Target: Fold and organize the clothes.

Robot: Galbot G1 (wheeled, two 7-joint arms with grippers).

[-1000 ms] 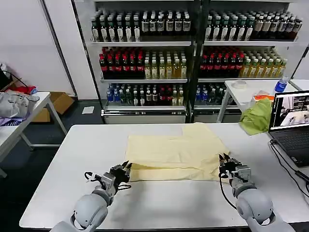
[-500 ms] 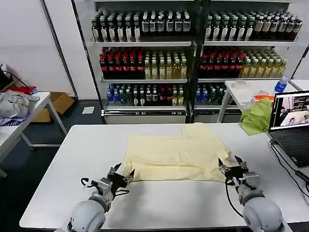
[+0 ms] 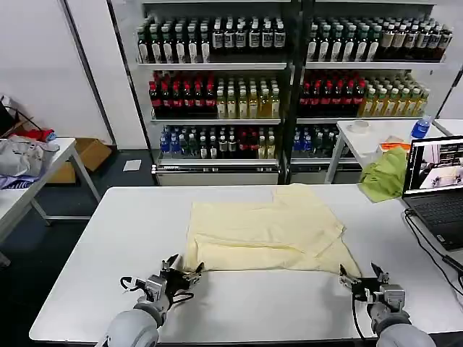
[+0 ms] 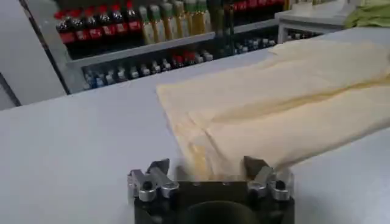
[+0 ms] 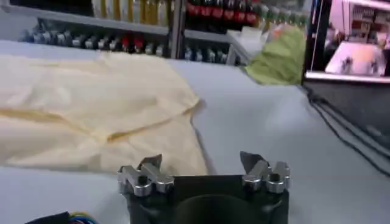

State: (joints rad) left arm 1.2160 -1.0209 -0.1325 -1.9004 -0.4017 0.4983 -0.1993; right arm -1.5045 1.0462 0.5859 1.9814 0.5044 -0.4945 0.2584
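Lying spread across the middle of the white bench [image 3: 87,246], the pale yellow T-shirt [image 3: 268,228] is partly folded, with a long crease running left to right and its near edge doubled over. One corner at the near right spreads out toward the bench's front edge.

The left claw [image 3: 179,272] sits low at the near left, just beside the shirt's near-left corner, its fingers spread and holding nothing. In the left wrist view the left claw [image 4: 210,170] has its two fingertips apart, with the folded edge of the T-shirt [image 4: 274,103] just past them; I cannot tell whether they touch the cloth.

The right claw [image 3: 362,278] sits at the near right, just off the shirt's near-right corner, also spread and empty. In the right wrist view the right claw [image 5: 201,165] stands open, with the T-shirt [image 5: 91,103] corner just ahead of it.

A laptop [image 3: 434,177] stands at the bench's right edge, with a lime-green cloth [image 3: 383,173] just to the left of it. Shelves of bottles [image 3: 217,94] fill the far wall.
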